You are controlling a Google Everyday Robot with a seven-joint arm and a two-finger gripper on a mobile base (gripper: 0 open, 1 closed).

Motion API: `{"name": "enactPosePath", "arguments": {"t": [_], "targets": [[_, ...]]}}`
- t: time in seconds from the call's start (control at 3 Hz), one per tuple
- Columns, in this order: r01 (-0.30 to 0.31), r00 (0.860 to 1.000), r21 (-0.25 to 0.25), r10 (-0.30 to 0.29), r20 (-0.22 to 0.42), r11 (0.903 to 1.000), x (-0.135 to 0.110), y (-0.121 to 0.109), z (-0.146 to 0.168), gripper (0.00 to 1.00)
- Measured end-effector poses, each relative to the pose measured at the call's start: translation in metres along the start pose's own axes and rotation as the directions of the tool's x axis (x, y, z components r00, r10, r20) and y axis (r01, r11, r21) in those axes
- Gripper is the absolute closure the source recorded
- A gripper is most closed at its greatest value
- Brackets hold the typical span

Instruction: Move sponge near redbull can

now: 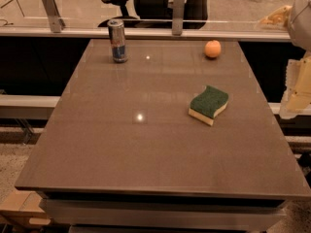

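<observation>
The sponge (209, 104), with a dark green top and pale yellow base, lies flat on the brown table (121, 149), right of centre. The redbull can (117, 41), slim and silver-blue, stands upright near the table's far left corner. My gripper (297, 90) hangs at the right edge of the view, beyond the table's right side. It is well to the right of the sponge, apart from it, and holds nothing that I can see.
A small round orange fruit (212, 48) sits near the far right corner of the table. A glass rail with metal posts (178, 6) runs behind the far edge. An office chair (146, 1) stands beyond it. A cardboard box (17, 205) lies on the floor at the lower left.
</observation>
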State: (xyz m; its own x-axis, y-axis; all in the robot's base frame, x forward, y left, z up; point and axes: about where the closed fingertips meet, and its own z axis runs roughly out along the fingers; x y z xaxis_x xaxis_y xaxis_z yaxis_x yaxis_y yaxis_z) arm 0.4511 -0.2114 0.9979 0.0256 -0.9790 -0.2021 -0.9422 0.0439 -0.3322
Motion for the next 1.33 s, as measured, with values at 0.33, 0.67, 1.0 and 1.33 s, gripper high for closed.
{"name": "enactPosePath", "arguments": {"t": [0.33,0.67,1.0,1.33], "targets": [[0.149,0.988,-0.011,-0.149,0.042,0.9887,-0.004,-0.01,-0.002,0.0],[0.179,0.983,0.002,-0.179,0.043,0.9839,-0.005,-0.013,-0.004,0.0],[0.183,0.982,0.039,-0.184,0.035,0.9824,-0.005,-0.014,-0.014,0.0],[0.263,0.964,0.085,-0.266,0.02,0.961,-0.01,-0.013,-0.014,0.0]]}}
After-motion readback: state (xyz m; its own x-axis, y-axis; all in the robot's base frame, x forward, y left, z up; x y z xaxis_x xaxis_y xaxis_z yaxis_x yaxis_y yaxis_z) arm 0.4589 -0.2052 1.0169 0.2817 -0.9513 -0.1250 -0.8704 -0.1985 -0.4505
